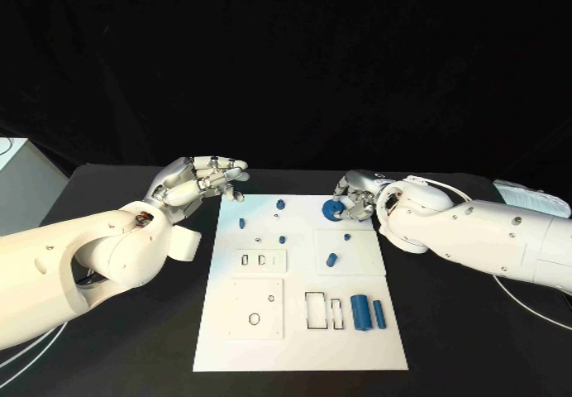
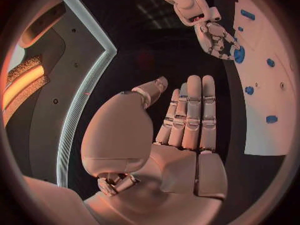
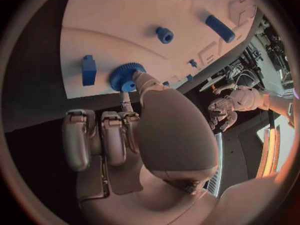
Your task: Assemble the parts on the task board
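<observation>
Two hands up at the far end of the task board (image 1: 298, 347): the right hand (image 1: 354, 198) has its fingers (image 3: 142, 80) pinching a blue toothed gear (image 1: 326, 208) near the board's far right edge, other fingers curled in. The left hand (image 1: 202, 182) hovers just off the far left corner, fingers (image 2: 190, 110) extended side by side, holding nothing. Black bench (image 1: 464, 347), dark backdrop. Two blue cylinders (image 1: 369, 313) lie on the near part; the small far pieces are hard to make out
</observation>
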Controlling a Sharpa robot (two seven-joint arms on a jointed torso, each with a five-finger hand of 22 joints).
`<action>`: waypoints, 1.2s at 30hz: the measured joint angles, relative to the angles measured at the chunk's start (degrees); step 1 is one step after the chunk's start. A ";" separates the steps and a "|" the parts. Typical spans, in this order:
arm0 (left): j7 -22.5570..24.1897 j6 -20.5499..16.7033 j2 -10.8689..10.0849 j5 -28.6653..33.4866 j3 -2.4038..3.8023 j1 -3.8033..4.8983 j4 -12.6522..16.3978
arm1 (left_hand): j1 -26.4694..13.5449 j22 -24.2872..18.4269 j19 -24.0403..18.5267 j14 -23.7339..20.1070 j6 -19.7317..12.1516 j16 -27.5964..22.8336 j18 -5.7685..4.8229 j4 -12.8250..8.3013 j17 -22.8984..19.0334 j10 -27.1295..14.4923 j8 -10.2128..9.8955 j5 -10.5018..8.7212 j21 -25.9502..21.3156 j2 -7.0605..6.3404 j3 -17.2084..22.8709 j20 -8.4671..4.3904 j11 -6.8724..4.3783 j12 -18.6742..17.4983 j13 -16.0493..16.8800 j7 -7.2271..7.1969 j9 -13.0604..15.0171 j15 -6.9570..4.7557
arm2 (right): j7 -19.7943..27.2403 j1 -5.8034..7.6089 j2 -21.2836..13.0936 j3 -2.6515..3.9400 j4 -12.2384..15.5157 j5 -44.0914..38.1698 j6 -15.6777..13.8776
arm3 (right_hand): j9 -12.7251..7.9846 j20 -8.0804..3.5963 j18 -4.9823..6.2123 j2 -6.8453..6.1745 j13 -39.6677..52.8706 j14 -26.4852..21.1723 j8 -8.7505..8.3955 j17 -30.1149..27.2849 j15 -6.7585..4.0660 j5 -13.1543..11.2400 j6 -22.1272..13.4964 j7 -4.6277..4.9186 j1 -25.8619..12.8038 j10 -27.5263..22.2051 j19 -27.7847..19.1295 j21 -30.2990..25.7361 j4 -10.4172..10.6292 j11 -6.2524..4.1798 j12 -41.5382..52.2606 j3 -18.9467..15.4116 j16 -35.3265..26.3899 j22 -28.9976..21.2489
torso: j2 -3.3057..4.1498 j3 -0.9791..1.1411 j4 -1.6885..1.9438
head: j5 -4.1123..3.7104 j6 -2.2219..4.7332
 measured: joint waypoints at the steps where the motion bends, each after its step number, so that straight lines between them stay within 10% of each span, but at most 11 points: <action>1: 0.00 0.01 0.00 0.00 0.00 0.00 0.00 | 0.00 0.00 0.00 0.00 0.00 0.00 0.00 0.00 0.00 0.00 0.00 0.00 0.00 0.00 0.00 0.00 0.00 0.00 0.00 0.00 0.00 0.00 | 0.02 -0.04 -0.02 -0.03 0.20 -0.36 -0.24 | 0.00 -0.21 0.00 0.00 0.00 0.00 0.01 0.00 0.00 0.27 0.00 0.00 0.00 0.00 -0.01 0.14 -0.20 -0.22 0.00 0.82 0.00 0.00 | -0.01 0.00 0.00 | -0.01 0.00; 20: -0.09 0.20 -0.04 0.00 0.00 0.00 0.00 | 0.00 0.09 -0.21 -0.41 -0.11 0.00 0.00 0.00 -0.01 0.00 0.00 0.00 0.00 0.00 0.00 0.21 0.00 0.00 0.00 0.11 -0.01 0.00 | -0.91 -0.23 2.59 -0.15 6.36 -7.14 -6.74 | 0.06 -0.80 -0.86 -2.02 -0.01 0.11 0.18 -0.01 -0.50 1.97 0.02 0.00 -2.11 0.01 -0.02 0.71 -1.20 -0.61 0.28 5.73 0.00 -0.01 | -0.01 -0.05 0.09 | 0.24 0.51; 36: -0.18 0.25 0.33 0.10 0.00 0.01 0.13 | 0.23 0.14 -0.21 -0.41 -0.21 0.00 0.00 0.00 -0.02 0.00 -0.20 0.00 0.00 0.23 0.00 0.21 0.00 0.00 0.00 0.20 0.02 0.00 | -3.95 -0.35 9.96 -0.55 4.82 -12.09 -7.36 | 0.12 -0.80 -0.86 -2.25 -0.01 0.11 0.16 -0.01 -0.49 1.49 0.46 -0.06 -2.77 0.01 -0.02 0.93 -1.82 -0.61 0.28 6.37 -0.01 0.04 | 0.23 -0.10 0.25 | 0.93 0.49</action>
